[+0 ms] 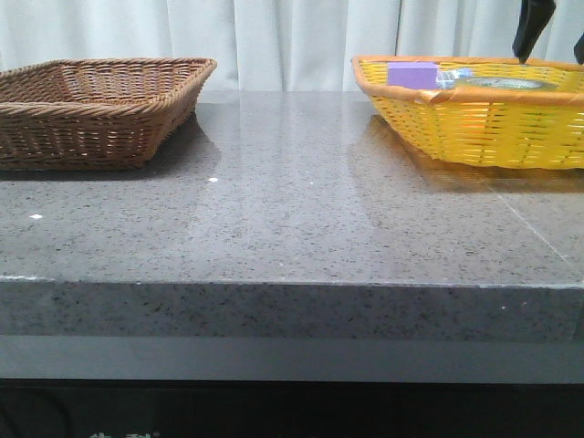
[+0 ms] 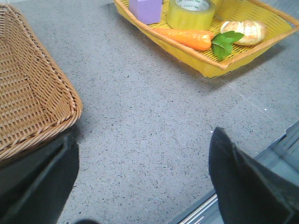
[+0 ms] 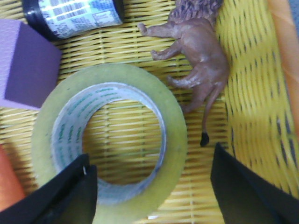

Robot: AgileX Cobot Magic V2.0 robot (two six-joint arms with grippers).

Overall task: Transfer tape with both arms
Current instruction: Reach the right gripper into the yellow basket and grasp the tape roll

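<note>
Green print is seen on the tape's [image 3: 110, 142] white core, unreadable; the label on the dark bottle [image 3: 74, 16] is also unreadable. The tape lies flat in the yellow basket [image 1: 474, 128] at far right of the table [image 1: 292, 219], alongside a purple box [image 2: 145, 9], carrot [image 2: 184, 38], bread roll [image 2: 243, 31] and toy lion [image 3: 196, 56]. The brown basket [image 1: 91, 109] sits far left. The right hand [image 3: 149, 186] is spread wide over the tape; the left hand [image 2: 140, 182] is spread wide, holding nothing.

Brown wicker basket [image 1: 96, 105], yellow basket [image 1: 474, 128] holding purple box [image 1: 412, 74], carrot [image 2: 184, 37], toy lion [image 3: 198, 51], grey table [image 1: 292, 228]
</note>
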